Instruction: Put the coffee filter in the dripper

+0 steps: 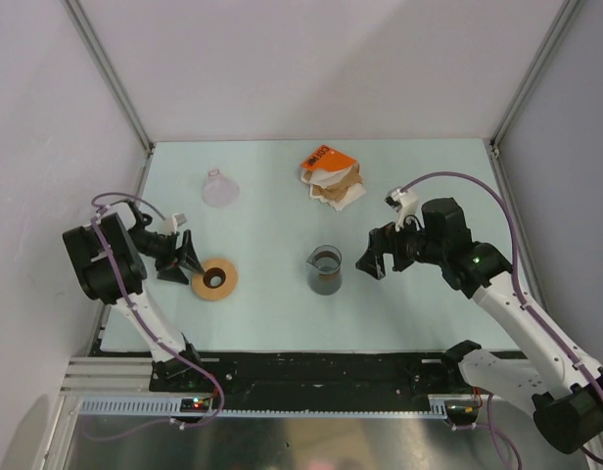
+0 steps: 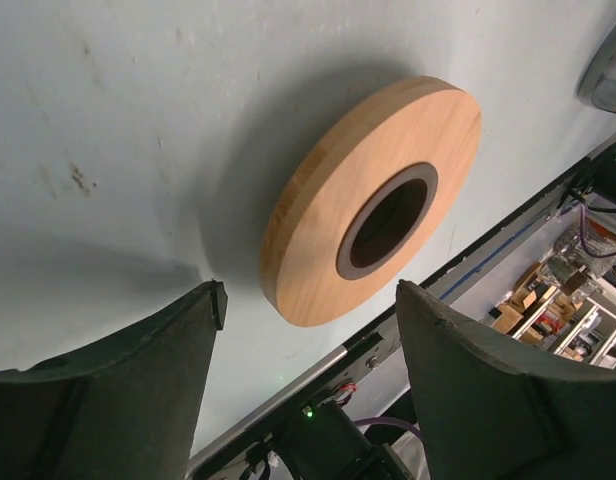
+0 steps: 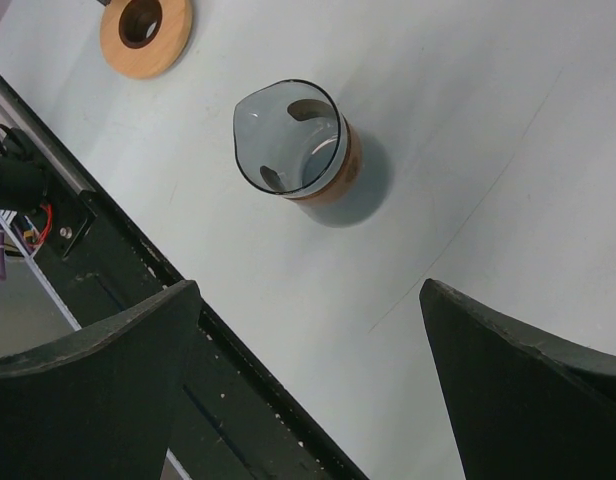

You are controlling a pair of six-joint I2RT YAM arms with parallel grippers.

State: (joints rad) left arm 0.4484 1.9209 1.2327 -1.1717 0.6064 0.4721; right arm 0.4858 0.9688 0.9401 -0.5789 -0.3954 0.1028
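Observation:
The dripper (image 1: 220,188), a clear pinkish funnel, lies at the back left of the table. At the back middle, pale and brown papers (image 1: 338,188) lie under an orange pack (image 1: 326,157). A white edge shows at the pile's left, but I cannot pick out the coffee filter as a separate cone. My left gripper (image 1: 189,259) is open and empty, just left of the tan wooden ring (image 1: 214,279). In the left wrist view the ring (image 2: 318,230) lies ahead of the open gripper (image 2: 308,300). My right gripper (image 1: 372,262) is open and empty.
A dark grey cup (image 1: 324,269) stands mid-table, left of the right gripper. The right wrist view shows the cup (image 3: 298,140) upright and the ring (image 3: 146,35) beyond it. The table's black front rail (image 1: 311,367) runs along the near edge.

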